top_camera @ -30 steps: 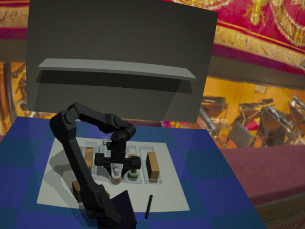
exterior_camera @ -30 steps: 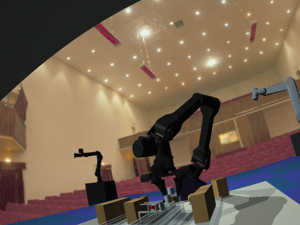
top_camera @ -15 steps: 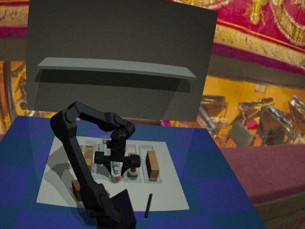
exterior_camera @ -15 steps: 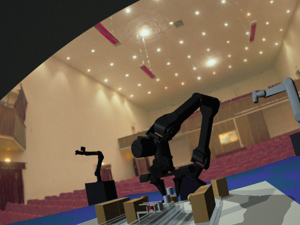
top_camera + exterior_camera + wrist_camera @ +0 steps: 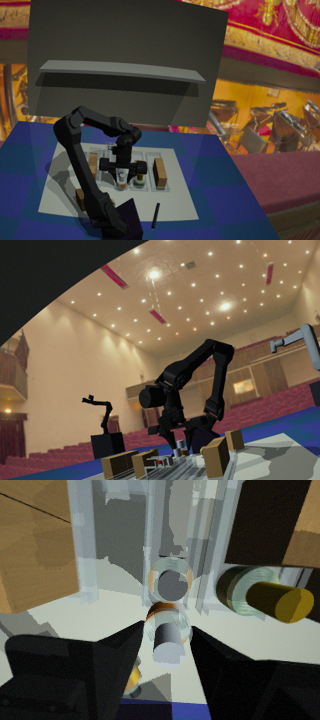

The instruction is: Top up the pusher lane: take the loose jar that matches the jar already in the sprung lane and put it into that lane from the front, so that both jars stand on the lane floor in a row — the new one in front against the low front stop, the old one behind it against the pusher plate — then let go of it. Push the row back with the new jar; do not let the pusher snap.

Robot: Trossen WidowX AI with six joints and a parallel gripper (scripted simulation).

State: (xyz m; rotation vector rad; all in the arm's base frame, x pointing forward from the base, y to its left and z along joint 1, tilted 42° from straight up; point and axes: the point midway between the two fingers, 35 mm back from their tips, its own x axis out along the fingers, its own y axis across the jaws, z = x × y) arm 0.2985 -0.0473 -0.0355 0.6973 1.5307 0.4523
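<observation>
My gripper (image 5: 122, 182) (image 5: 181, 448) (image 5: 166, 627) is shut on a clear jar with an orange-brown band and a grey cap (image 5: 180, 443) (image 5: 169, 651). The held jar is roughly upright, at the front end of the sprung lane. The matching old jar (image 5: 172, 584) (image 5: 177, 452) stands in that lane just behind it, its grey cap lower in the exterior view. The two look very close; I cannot tell whether they touch. The held jar's base and the low front stop are hidden or unclear. A thin dark edge shows behind the old jar in the wrist view.
A green jar with a yellow cap (image 5: 139, 182) (image 5: 245, 592) stands in the lane to the right. Brown boxes (image 5: 160, 174) (image 5: 217, 457) (image 5: 37, 545) stand in outer lanes. Another box (image 5: 80, 199) and a yellowish jar (image 5: 131, 680) are in front. A black stick (image 5: 156, 215) lies front right.
</observation>
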